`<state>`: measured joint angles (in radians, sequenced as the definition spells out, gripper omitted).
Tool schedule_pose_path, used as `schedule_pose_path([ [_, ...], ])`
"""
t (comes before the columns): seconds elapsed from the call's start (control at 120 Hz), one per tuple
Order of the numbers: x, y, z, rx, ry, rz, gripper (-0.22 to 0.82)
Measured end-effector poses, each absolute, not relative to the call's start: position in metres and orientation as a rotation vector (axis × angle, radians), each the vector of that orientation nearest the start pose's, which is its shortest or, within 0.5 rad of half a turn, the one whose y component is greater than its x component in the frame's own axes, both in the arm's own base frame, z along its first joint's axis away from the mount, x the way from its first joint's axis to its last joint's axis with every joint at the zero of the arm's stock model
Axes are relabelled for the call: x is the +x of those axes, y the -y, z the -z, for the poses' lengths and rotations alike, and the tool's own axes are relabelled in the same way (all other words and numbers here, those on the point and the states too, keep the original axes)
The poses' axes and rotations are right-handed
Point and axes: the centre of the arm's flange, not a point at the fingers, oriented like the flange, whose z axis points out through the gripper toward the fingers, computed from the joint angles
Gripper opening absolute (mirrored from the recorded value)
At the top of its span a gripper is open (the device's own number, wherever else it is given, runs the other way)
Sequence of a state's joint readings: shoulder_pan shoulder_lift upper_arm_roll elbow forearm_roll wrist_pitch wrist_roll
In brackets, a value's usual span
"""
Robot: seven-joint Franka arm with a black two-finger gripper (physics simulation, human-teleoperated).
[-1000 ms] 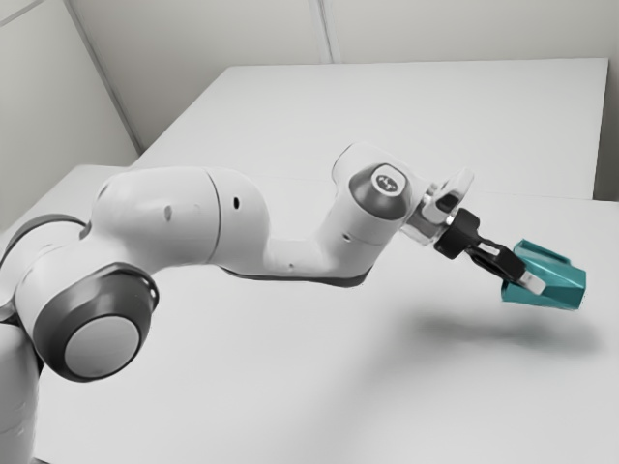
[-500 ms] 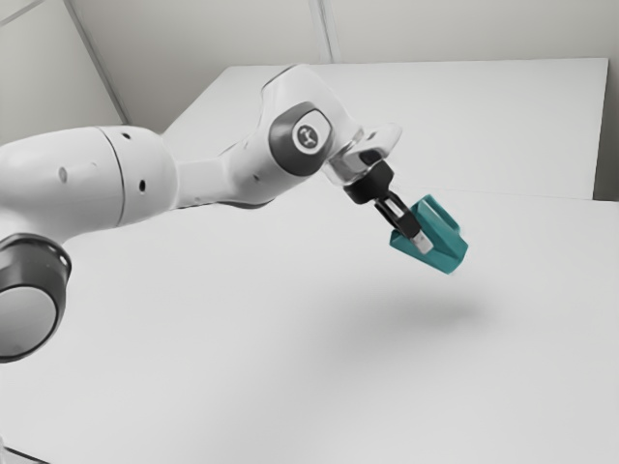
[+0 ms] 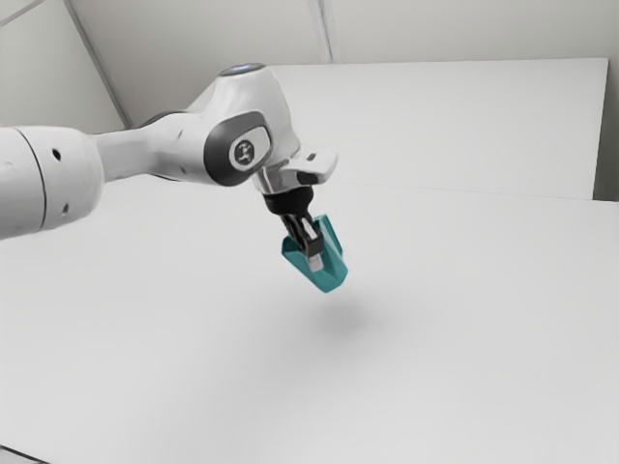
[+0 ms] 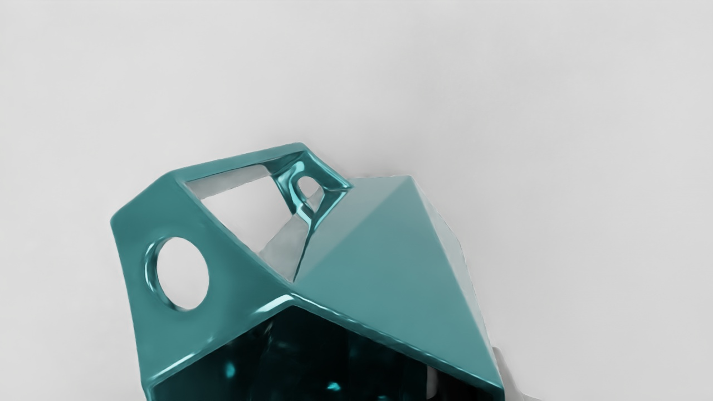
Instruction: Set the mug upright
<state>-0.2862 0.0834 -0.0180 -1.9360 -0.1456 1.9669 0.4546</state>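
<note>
Gripper (image 3: 315,263) had the teal mug (image 3: 327,279) pinched by its wall, fingers closed onto it from two sides; exact gap between them, couldn't tell. Mug was up off the table, tilted, not upright: mouth up toward the gripper and the exterior view's left, base down toward the exterior view's right. Handle (image 4: 225,278) sat on the side facing the exterior view's right, angular, with a round hole through it. Wrist view looked partly into the dark interior (image 4: 312,356) past the shiny rim (image 4: 390,343). Pale sliver inside the mouth, pale finger part just outside the wall. Body was faceted, flat panels meeting at sharp creases.

Soft shadow (image 3: 353,324) fell on the table (image 3: 193,367) below the mug, apart from it. Mug hung over the table, between its far edge and the corner at the exterior view's lower left. Height, couldn't tell. Arm (image 3: 247,106) came in from the exterior view's left, its hand pointing down. Beyond the table's far edge: flat pale surface (image 3: 464,126), then light wall (image 3: 435,29).
</note>
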Motion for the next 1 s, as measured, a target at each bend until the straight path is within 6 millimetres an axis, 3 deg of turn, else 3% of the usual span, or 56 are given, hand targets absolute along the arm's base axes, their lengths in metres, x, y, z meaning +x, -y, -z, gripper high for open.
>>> schedule_pose_path([
  [0.492, 0.513, 0.1, -0.425, -2.97, -0.736, -0.164, -0.18],
  [0.75, 0.488, 0.112, -0.398, -2.912, -0.681, -0.162, -0.18],
  [1.0, 0.482, 0.102, -0.381, -2.91, -0.579, -0.084, -0.18],
])
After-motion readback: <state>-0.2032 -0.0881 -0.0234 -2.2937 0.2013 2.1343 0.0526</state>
